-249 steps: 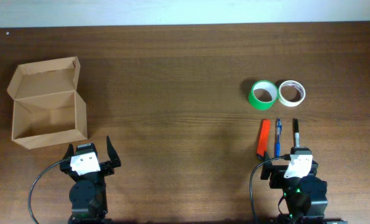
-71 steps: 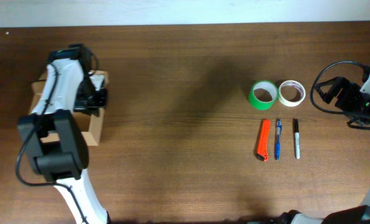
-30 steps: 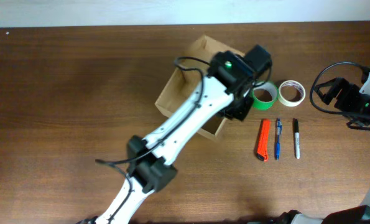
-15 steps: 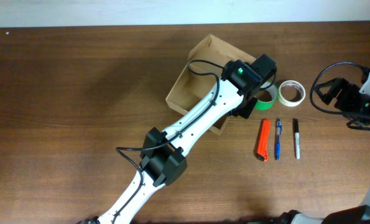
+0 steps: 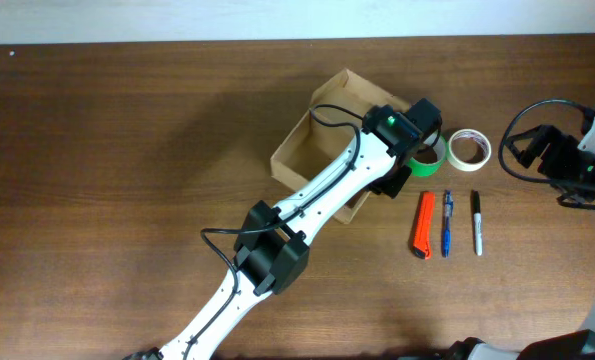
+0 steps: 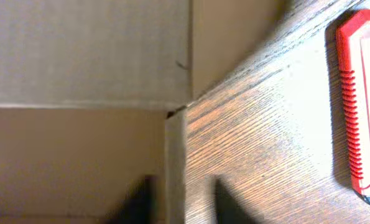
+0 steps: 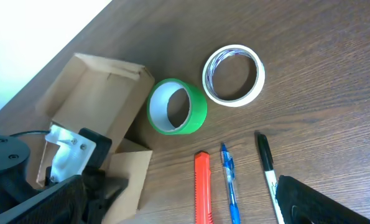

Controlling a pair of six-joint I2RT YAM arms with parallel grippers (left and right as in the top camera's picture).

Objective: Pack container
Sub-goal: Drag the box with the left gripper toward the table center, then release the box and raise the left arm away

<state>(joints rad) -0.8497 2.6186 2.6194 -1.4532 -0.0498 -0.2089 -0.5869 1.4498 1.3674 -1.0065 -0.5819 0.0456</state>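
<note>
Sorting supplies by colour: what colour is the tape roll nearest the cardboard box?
Green, white inside; the tape roll shows best in the right wrist view.

Overhead, the left arm (image 5: 327, 188) hides the lower right part of the container (image 5: 307, 145) and part of the green tape roll (image 5: 433, 166). In the left wrist view the left gripper (image 6: 178, 200) is two dark blurs at the bottom edge. The red cutter (image 6: 352, 93) is cut off at right.

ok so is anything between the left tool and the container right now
Nothing visible stands between them. The left tool is at the container: in the left wrist view its fingers sit on either side of one cardboard wall, and only that wall is between them.
</note>
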